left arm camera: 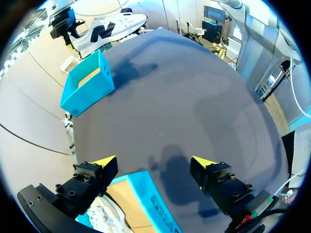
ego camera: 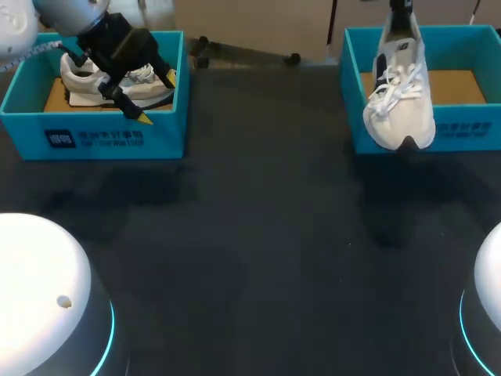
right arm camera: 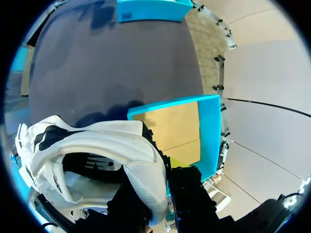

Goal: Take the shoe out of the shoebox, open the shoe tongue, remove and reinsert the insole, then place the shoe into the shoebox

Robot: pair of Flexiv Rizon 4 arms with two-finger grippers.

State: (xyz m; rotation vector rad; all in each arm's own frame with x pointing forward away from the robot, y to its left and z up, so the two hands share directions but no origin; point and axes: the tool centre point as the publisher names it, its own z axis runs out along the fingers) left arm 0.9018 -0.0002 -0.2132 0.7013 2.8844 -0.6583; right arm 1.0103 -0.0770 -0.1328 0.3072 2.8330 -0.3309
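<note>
Top right: right gripper (right arm camera: pixel 163 180) pinching the white mesh sneaker (ego camera: pixel 401 90) by its padded heel, toe dangling over the boxy teal cardboard shoebox (ego camera: pixel 470 129). Top left: left gripper (left arm camera: pixel 154 167) spread wide.

Left shoebox (ego camera: pixel 94 133), front wall: a dark square logo, then two rows of dark lettering, too small to make out. The left wrist view shows a strip of the same dark print on this box, also illegible. Right shoebox (ego camera: pixel 470 125), front wall: dark lettering, partly covered by the white shoe (ego camera: pixel 399 94), not legible. The shoe carries a dark letter-shaped mark on its side in the left wrist view and a small dark tongue tag in the head view, unreadable.
</note>
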